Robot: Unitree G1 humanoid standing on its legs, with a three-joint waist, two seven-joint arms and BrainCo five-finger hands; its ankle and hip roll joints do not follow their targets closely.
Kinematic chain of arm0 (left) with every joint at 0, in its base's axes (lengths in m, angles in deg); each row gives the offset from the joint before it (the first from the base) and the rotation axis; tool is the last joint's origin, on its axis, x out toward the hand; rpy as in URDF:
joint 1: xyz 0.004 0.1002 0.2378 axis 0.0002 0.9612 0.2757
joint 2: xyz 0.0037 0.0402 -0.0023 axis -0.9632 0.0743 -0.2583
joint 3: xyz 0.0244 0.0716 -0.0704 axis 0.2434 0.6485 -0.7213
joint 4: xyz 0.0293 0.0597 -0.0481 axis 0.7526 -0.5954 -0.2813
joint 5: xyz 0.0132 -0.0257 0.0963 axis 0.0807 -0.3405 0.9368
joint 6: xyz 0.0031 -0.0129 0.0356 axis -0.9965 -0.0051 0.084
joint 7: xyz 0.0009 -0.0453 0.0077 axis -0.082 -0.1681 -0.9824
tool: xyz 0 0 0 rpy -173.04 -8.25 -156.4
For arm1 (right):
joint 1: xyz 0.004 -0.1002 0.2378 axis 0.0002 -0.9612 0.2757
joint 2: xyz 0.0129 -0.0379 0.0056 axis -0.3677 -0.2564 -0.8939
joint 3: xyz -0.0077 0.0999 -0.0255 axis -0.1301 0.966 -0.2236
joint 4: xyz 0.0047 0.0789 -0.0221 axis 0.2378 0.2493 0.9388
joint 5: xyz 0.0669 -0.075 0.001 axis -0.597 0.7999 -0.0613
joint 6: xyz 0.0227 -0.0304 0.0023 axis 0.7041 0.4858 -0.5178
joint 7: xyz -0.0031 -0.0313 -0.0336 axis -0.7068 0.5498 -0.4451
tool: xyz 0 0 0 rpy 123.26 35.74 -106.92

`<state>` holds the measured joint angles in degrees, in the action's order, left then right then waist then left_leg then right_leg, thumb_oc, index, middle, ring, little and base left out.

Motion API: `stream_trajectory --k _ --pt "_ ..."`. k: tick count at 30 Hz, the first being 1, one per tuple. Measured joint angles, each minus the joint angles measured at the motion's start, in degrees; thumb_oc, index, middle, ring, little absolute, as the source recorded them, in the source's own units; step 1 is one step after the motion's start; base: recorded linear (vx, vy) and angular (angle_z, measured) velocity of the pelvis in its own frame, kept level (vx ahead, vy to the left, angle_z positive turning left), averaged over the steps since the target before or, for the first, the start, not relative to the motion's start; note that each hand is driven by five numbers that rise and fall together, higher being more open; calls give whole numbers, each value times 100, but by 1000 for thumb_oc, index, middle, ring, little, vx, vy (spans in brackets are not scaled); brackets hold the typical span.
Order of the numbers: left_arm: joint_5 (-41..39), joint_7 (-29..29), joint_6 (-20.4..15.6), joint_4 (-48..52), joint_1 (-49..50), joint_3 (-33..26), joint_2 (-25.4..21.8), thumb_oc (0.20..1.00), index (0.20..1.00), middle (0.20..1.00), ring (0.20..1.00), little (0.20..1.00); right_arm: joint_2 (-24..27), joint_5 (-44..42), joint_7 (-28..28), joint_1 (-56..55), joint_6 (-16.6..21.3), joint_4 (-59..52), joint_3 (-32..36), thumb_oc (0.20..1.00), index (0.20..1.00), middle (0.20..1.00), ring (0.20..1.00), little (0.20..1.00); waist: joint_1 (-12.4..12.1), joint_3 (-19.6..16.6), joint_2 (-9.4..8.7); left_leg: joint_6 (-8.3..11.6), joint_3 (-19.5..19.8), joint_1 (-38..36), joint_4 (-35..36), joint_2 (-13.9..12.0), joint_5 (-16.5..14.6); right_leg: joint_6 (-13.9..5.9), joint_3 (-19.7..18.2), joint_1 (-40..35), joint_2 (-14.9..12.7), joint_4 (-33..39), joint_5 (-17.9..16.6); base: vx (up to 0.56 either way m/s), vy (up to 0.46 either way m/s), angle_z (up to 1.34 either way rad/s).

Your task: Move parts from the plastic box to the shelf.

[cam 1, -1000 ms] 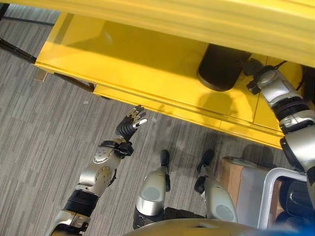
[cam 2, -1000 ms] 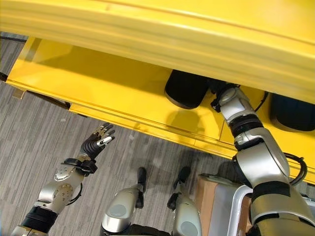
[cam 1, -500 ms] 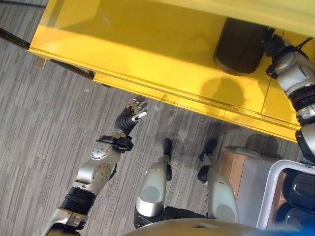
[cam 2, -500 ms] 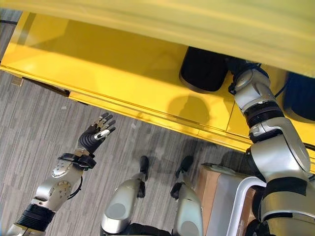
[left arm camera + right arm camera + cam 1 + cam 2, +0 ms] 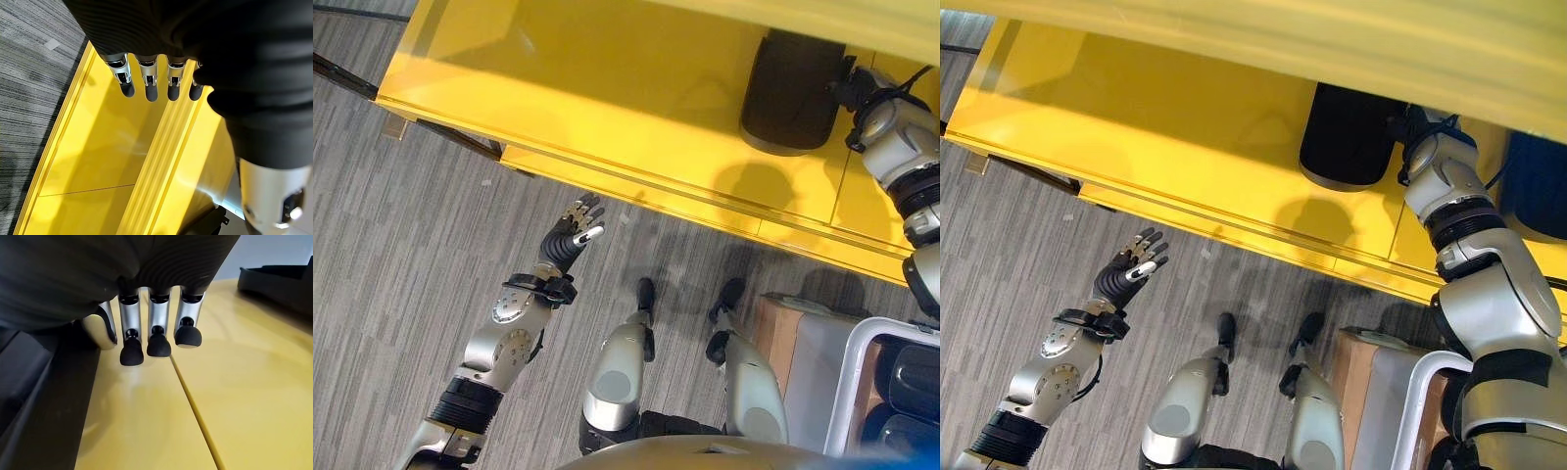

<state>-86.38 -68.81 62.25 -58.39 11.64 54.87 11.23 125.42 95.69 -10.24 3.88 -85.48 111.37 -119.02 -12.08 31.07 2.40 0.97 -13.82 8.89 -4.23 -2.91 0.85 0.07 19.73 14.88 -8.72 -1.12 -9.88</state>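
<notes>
Both robot hands, left (image 5: 570,238) and right (image 5: 146,340), hang over the yellow shelf (image 5: 607,108) and grey carpet (image 5: 391,255).

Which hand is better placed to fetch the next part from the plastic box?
Probably the right. The plastic box sits at the robot's right side, and the right hand, fingers curled, is beside the black part on the yellow shelf. The left hand hovers open over the floor, far from the box.
</notes>
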Motion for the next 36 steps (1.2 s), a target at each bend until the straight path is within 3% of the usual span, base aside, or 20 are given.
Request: stream_trajectory --k 9,17,23,31,33,36 --pt "1 2 18 35 43 -7 1 1000 1000 1000 1000 1000 -3 -219 -593 -2 -195 12 91 1000 1000 1000 1000 1000 -4 -2 3 -3 7 -113 -14 8 1 9 8 -124 -19 6 -5 8 5 0" --pt "-7 11 25 43 37 -3 3 1000 1000 1000 1000 1000 -64 -499 -2180 -5 -120 118 609 1000 1000 1000 1000 1000 22 -5 8 -6 -6 -93 -17 24 4 44 4 -111 -28 37 -36 4 16 0" --pt "-156 91 24 85 46 50 4 1000 1000 1000 1000 1000 -57 -184 -3203 -13 -25 -422 815 1000 1000 1000 1000 1000 79 -10 18 -6 -38 -113 -5 31 4 52 1 -107 -29 37 -41 2 3 -1" --pt "-210 264 23 145 83 86 5 1000 1000 1000 1000 1000 -69 2 -4092 -58 570 -1588 992 1000 1000 1000 1000 1000 144 -13 35 -7 -111 -194 8 38 5 61 -57 -140 -35 16 -47 25 33 -4" --pt "-211 264 23 149 92 111 5 1000 1000 1000 1000 1000 -73 8 -4115 -207 739 -2063 1191 1000 1000 1000 1000 1000 168 -14 37 -7 -112 -198 9 39 5 62 -65 -141 -34 16 -47 0 0 0" --pt "-210 286 25 165 107 127 57 1000 1000 1000 1000 1000 -224 204 -3670 -982 1090 -3539 1497 1000 1000 1000 1000 1000 247 -14 38 -8 -122 -204 10 38 5 63 -96 -137 -31 8 -48 8 27 -2"
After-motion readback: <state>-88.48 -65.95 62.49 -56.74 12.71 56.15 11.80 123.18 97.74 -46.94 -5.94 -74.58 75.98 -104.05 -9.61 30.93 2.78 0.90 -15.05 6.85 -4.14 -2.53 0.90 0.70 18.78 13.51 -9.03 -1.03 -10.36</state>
